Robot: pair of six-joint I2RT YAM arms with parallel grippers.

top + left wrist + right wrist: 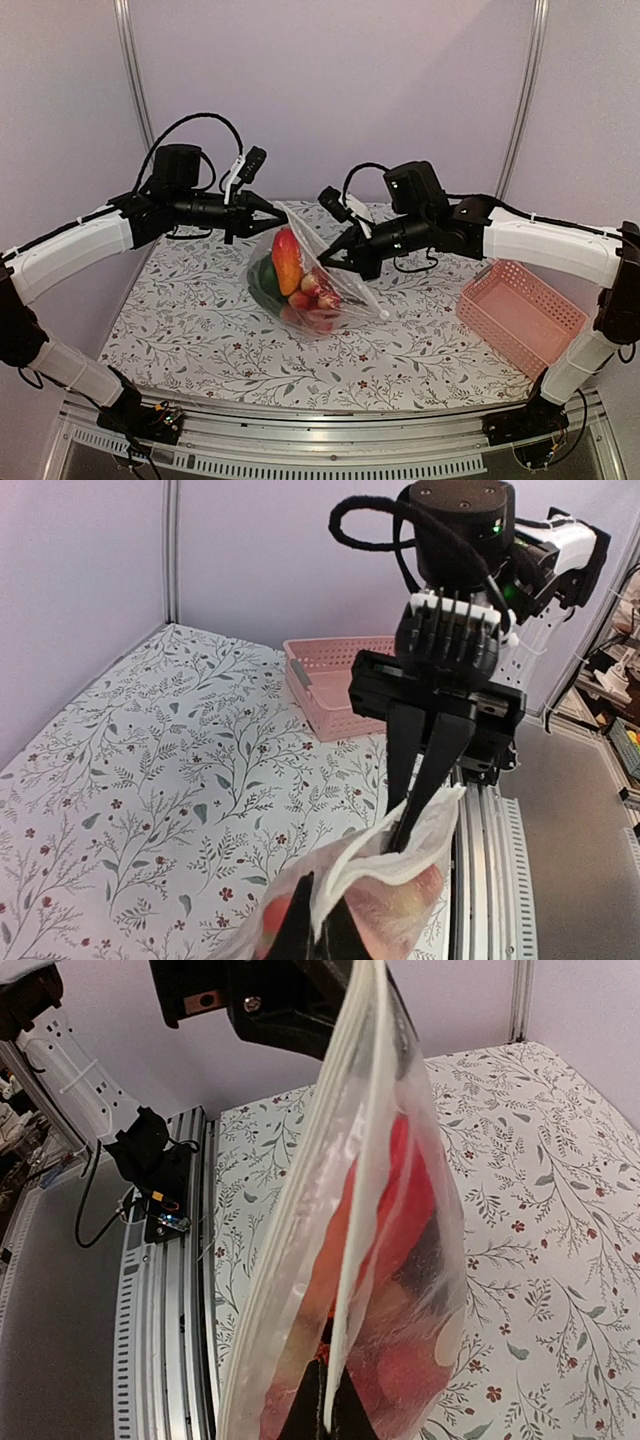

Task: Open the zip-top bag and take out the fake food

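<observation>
The clear zip-top bag (335,290) hangs lifted between both grippers, its bottom at the table. The fake food (287,262) is inside: an orange-red piece, a green piece and round red-and-yellow fruits. My left gripper (278,212) is shut on the bag's upper left corner. My right gripper (336,258) is shut on the bag's right edge, lower down. In the left wrist view my fingers (325,932) pinch the white zip strip of the bag (400,875), with the other gripper's fingers (420,780) pinching opposite. In the right wrist view my gripper (328,1412) pinches the zip strip of the bag (290,1260); red food (400,1220) shows through.
A pink lattice basket (520,312) stands at the table's right, and it also shows in the left wrist view (325,685). The floral tablecloth (200,320) covers the table. A metal rail (300,450) runs along the near edge.
</observation>
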